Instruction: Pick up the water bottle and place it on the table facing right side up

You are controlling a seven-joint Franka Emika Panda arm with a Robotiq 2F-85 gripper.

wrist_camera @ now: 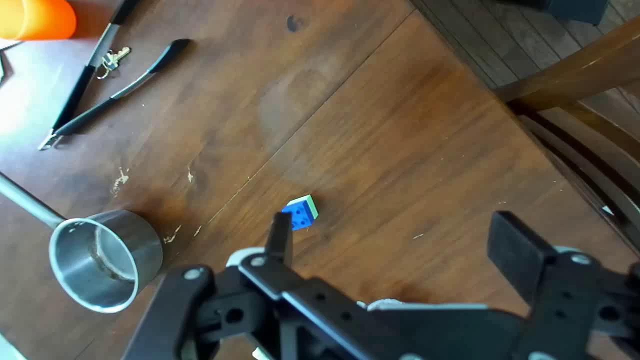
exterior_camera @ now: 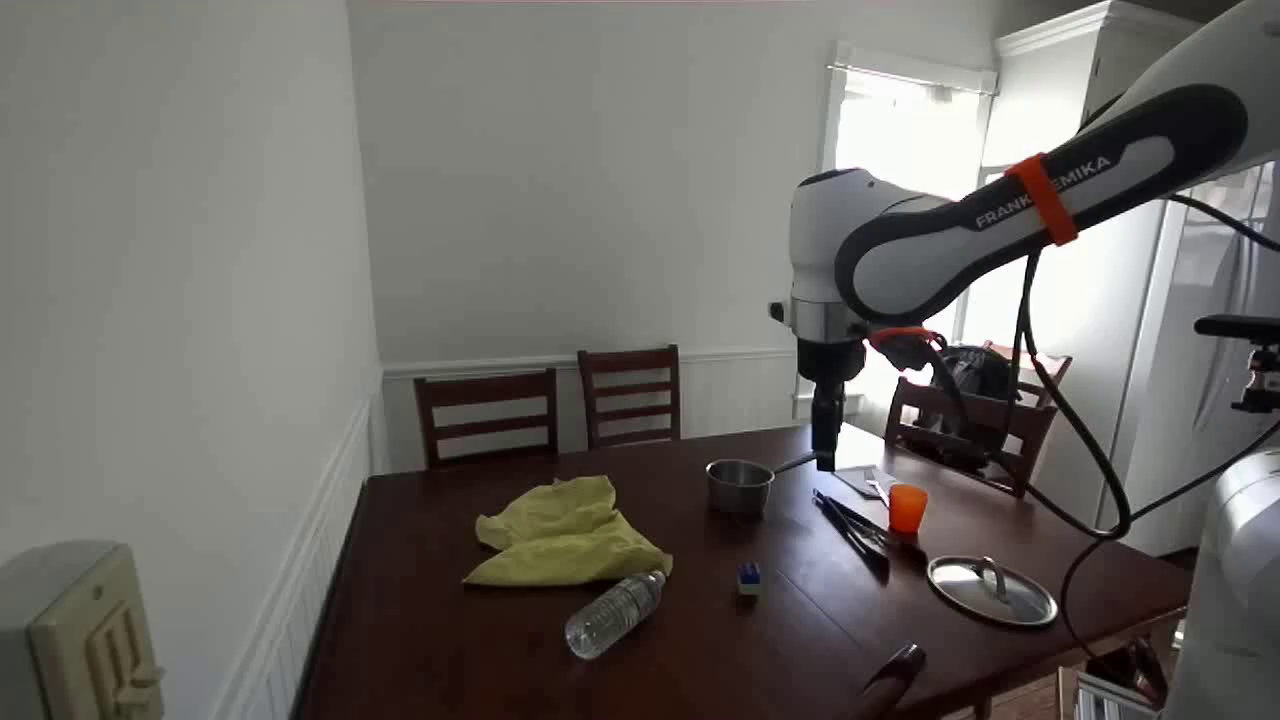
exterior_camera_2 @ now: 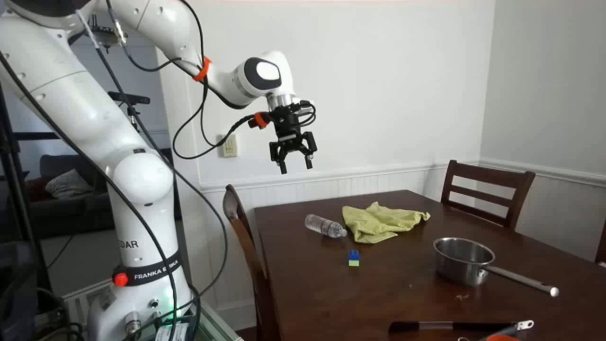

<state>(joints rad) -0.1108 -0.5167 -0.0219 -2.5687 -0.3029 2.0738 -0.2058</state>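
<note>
The water bottle (exterior_camera: 615, 615) is clear plastic and lies on its side on the dark brown table (exterior_camera: 450, 650), near the yellow cloth. It also lies there in an exterior view (exterior_camera_2: 325, 226), its neck pointing toward the cloth. In the wrist view only a sliver of what appears to be the bottle (wrist_camera: 384, 302) shows past the gripper body; the rest is hidden. My gripper (exterior_camera_2: 296, 166) points down, high above the table and apart from the bottle. Its fingers are wide apart with nothing between them, as the gripper (wrist_camera: 392, 227) also shows in the wrist view.
The yellow cloth (exterior_camera_2: 378, 222) lies beside the bottle. A blue-green block (wrist_camera: 300, 212) and a metal pot (exterior_camera_2: 461, 270) with a long handle stand nearby. Black tongs (exterior_camera: 850, 530), an orange cup (exterior_camera: 907, 508) and a pot lid (exterior_camera: 990, 592) are also on the table. Chairs (exterior_camera_2: 487, 192) stand around it.
</note>
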